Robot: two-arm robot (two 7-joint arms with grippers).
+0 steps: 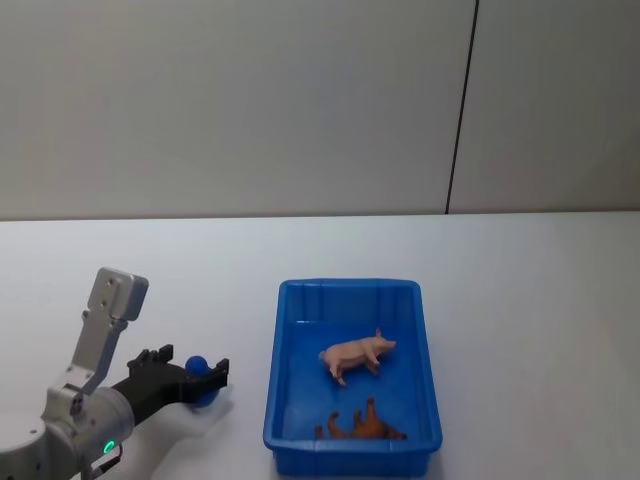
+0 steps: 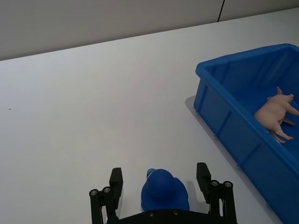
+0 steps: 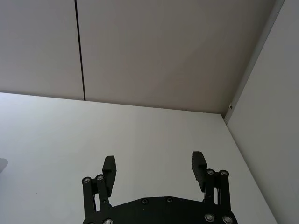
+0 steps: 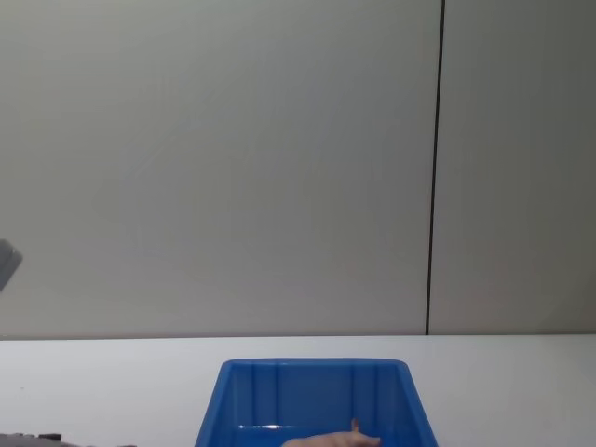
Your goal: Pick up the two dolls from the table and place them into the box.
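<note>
Left gripper (image 1: 190, 378) spread, empty, beside box (image 1: 283, 345) | right gripper (image 3: 154, 167) spread over worktop (image 1: 520, 300) | pig (image 1: 356, 355) and lion (image 1: 362, 425) boxed; keep clear

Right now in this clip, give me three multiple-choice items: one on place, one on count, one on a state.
1. Where does the pink pig doll lie?
A. on the white table
B. inside the blue box
C. in the left gripper

2. How many dolls are in the box?
A. none
B. one
C. two

3. How are the left gripper's fingers?
A. open, a small blue object between them
B. shut on the brown doll
C. shut on the box rim

Key: 1 B, the pig rests on the box floor. 2 C, the pig and the brown doll both lie inside. 3 A, the fingers stand spread on either side of the blue object.
</note>
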